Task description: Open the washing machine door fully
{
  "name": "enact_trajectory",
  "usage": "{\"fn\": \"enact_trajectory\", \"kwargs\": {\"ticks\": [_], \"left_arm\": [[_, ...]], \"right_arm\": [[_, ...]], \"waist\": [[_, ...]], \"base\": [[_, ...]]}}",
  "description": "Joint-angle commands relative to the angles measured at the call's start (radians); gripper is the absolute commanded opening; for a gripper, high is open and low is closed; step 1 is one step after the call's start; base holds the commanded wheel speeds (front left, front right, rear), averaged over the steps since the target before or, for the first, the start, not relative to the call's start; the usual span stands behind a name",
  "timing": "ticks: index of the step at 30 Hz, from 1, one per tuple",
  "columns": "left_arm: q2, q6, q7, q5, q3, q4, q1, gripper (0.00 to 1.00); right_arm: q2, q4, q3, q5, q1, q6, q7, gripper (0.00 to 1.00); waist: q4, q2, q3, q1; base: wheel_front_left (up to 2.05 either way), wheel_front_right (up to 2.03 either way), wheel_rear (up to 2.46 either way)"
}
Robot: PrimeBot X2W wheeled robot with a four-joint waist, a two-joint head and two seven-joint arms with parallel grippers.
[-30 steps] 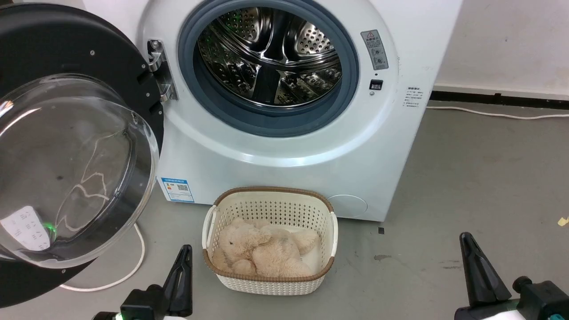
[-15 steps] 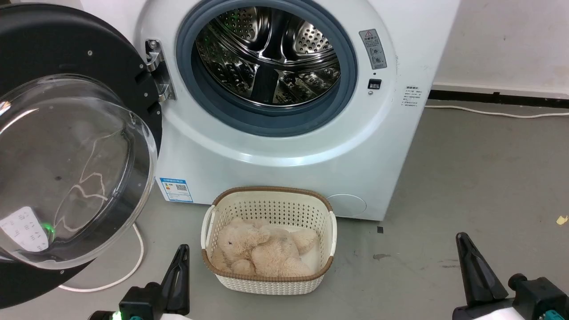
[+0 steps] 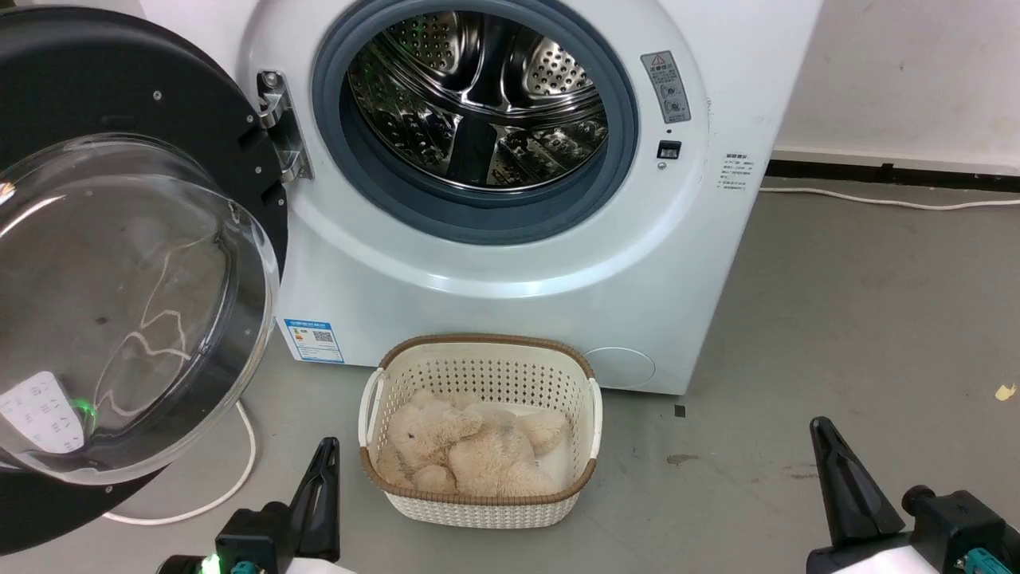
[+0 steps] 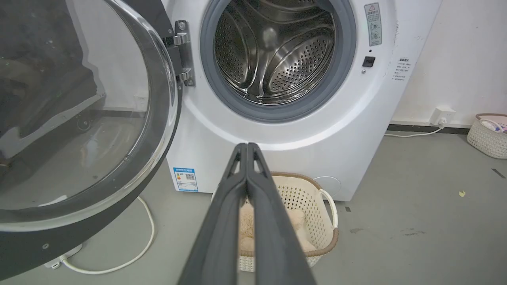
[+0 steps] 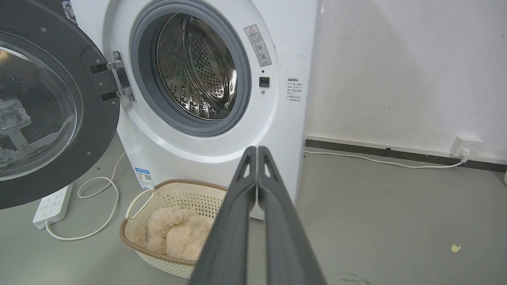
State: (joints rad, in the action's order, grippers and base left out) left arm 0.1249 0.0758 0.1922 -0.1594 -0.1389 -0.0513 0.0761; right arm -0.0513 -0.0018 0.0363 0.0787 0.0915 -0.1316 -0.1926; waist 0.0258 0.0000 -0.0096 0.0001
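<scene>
The washing machine door [image 3: 96,80] hangs swung wide to the left on its metal hinge [image 3: 277,119], black rim around a bulging clear glass bowl [image 3: 119,303]; it also shows as the door [image 4: 75,118] and door [image 5: 43,103]. The white washing machine [image 3: 510,271] stands with its steel drum [image 3: 478,96] exposed inside the blue-grey gasket. My left gripper [image 3: 327,446] is shut and empty, low over the floor, apart from the door. My right gripper [image 3: 821,426] is shut too, at the lower right, fingertips pressed together [image 5: 256,149].
A cream woven basket [image 3: 478,510] holding a beige plush toy [image 3: 470,454] sits on the grey floor before the machine. A white cable [image 3: 231,478] and power strip [image 5: 51,204] lie under the door. Another basket [image 4: 487,134] stands by the right wall.
The scene and the grippers have drifted slightly left in the head view, a small camera shift. The door and the basket hold their places.
</scene>
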Motion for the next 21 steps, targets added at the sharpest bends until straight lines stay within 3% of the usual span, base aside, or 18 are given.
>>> {"fn": "enact_trajectory", "kwargs": {"ticks": [1, 21], "left_arm": [[-0.005, -0.008, -0.006, 0.012, 0.008, 0.006, -0.02, 0.0], [-0.022, -0.024, -0.051, 0.047, 0.04, 0.017, -0.033, 0.0]], "right_arm": [[0.0, 0.001, -0.002, -0.007, -0.016, 0.0, 0.006, 0.0], [0.0, 0.001, -0.01, -0.024, -0.034, 0.0, 0.051, 0.0]], "waist": [[0.0, 0.0, 0.0, -0.0001], [-0.007, 0.0, 0.002, -0.0001]], "base": [[0.0, 0.0, 0.0], [0.0, 0.0, 0.0]]}}
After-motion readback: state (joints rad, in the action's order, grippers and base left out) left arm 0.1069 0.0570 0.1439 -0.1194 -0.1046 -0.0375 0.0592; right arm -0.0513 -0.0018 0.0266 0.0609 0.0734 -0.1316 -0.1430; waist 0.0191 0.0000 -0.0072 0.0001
